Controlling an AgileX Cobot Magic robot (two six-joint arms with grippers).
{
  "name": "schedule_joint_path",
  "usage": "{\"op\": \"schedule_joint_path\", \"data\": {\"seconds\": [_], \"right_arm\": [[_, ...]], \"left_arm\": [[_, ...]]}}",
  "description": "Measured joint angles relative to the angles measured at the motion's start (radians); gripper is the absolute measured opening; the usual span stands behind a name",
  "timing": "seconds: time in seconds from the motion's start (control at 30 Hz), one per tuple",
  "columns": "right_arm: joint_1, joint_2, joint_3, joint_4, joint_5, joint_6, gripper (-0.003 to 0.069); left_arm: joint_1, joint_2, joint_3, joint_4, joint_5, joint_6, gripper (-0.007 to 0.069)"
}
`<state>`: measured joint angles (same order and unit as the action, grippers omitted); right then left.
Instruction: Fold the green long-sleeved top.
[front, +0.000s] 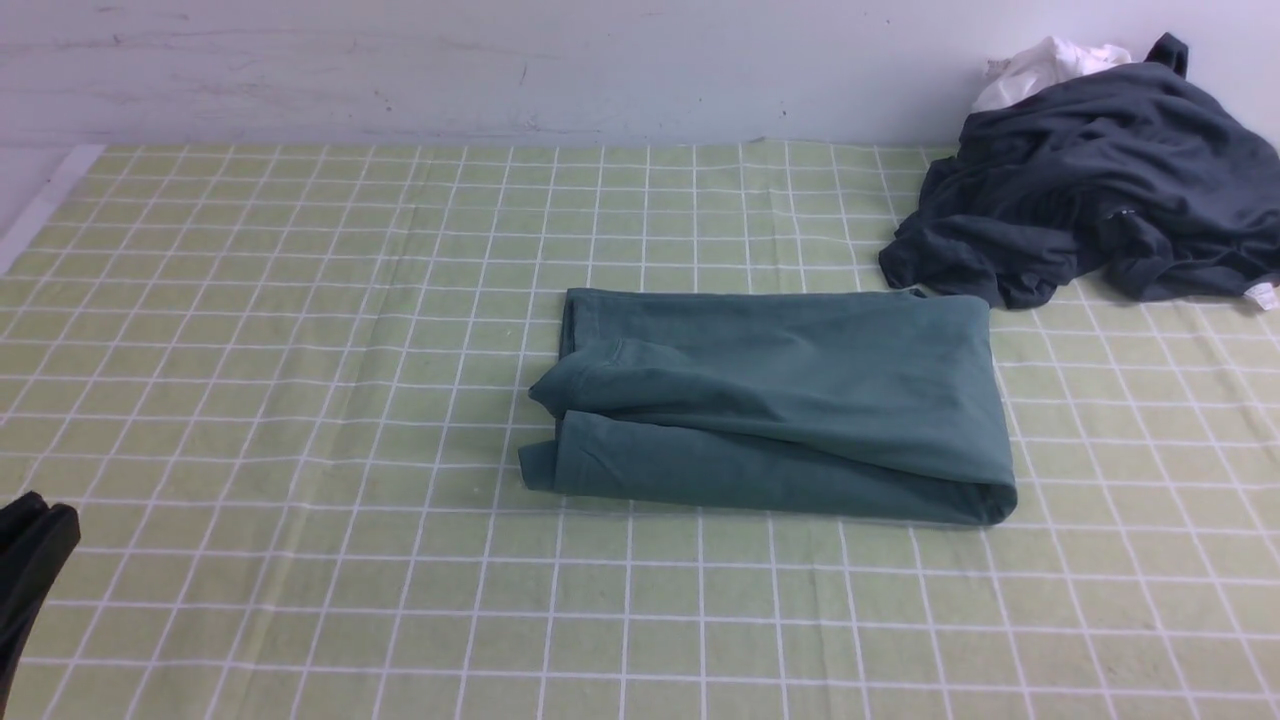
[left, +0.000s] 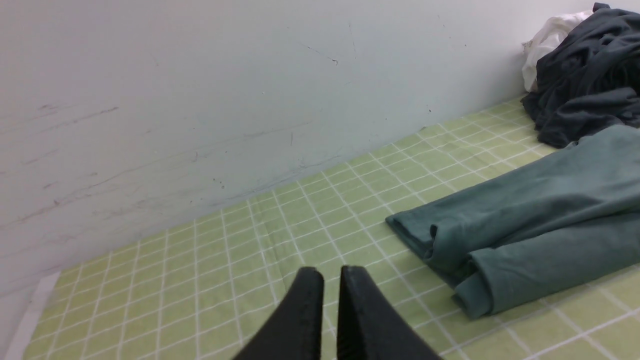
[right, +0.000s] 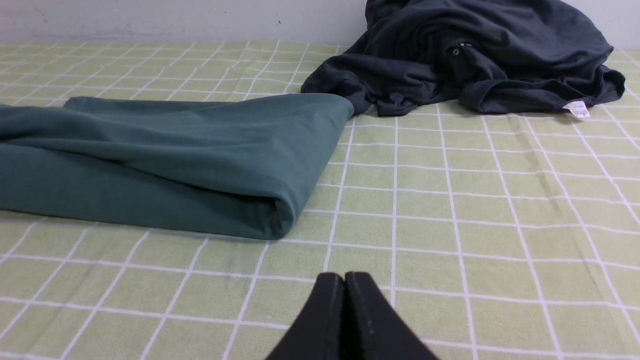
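Observation:
The green long-sleeved top (front: 780, 400) lies folded into a flat rectangular bundle in the middle of the checked table cover, with layered edges at its left end and a rounded fold at its right end. My left gripper (left: 332, 272) hovers empty over the cover, to the left of the top (left: 540, 225) and apart from it; only a thin slit shows between its fingers. In the front view its dark tip (front: 35, 530) shows at the lower left edge. My right gripper (right: 344, 276) is shut on nothing, near the top's (right: 175, 155) folded right end.
A crumpled dark charcoal garment (front: 1100, 180) lies at the back right, close to the top's far right corner, with a small white garment (front: 1040, 65) behind it against the wall. A white tag (right: 576, 108) lies at its edge. The wall runs along the back.

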<state>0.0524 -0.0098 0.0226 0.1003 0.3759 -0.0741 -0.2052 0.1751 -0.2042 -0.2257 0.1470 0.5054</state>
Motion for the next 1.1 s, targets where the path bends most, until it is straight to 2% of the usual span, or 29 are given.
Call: {"op": "schedule_joint_path", "data": {"seconds": [0.03,0.07,0.1,0.13,0.27,0.33,0.43,0.5,1.1], "right_arm": [[0.000,0.000,0.000,0.000,0.000,0.000,-0.0016],[-0.001,0.000,0.000,0.001,0.000,0.000,-0.0016],[-0.001,0.000,0.000,0.001,0.000,0.000,-0.0016],[-0.001,0.000,0.000,0.001,0.000,0.000,-0.0016],[-0.001,0.000,0.000,0.001,0.001,0.000,-0.0016],[-0.001,0.000,0.000,0.002,0.001,0.000,-0.0016],[-0.001,0.000,0.000,0.003,0.001,0.000,-0.0016],[-0.001,0.000,0.000,0.003,0.001,0.000,-0.0016],[-0.001,0.000,0.000,0.003,0.001,0.002,-0.0016]], "left_arm": [[0.003,-0.006,0.006,0.009,-0.007,0.000,0.0037],[0.045,-0.059,0.068,0.095,-0.048,-0.012,0.0037],[0.068,-0.092,0.101,0.129,-0.061,-0.026,0.0037],[0.068,-0.098,0.101,0.129,-0.064,-0.037,0.0037],[0.169,-0.182,0.225,0.164,-0.086,-0.229,0.0037],[0.192,-0.185,0.228,0.172,-0.032,-0.284,0.0037],[0.199,-0.186,0.230,0.184,0.161,-0.364,0.0037],[0.187,-0.186,0.234,0.190,0.232,-0.387,0.0037],[0.164,-0.186,0.234,0.192,0.236,-0.402,0.0037]]}}
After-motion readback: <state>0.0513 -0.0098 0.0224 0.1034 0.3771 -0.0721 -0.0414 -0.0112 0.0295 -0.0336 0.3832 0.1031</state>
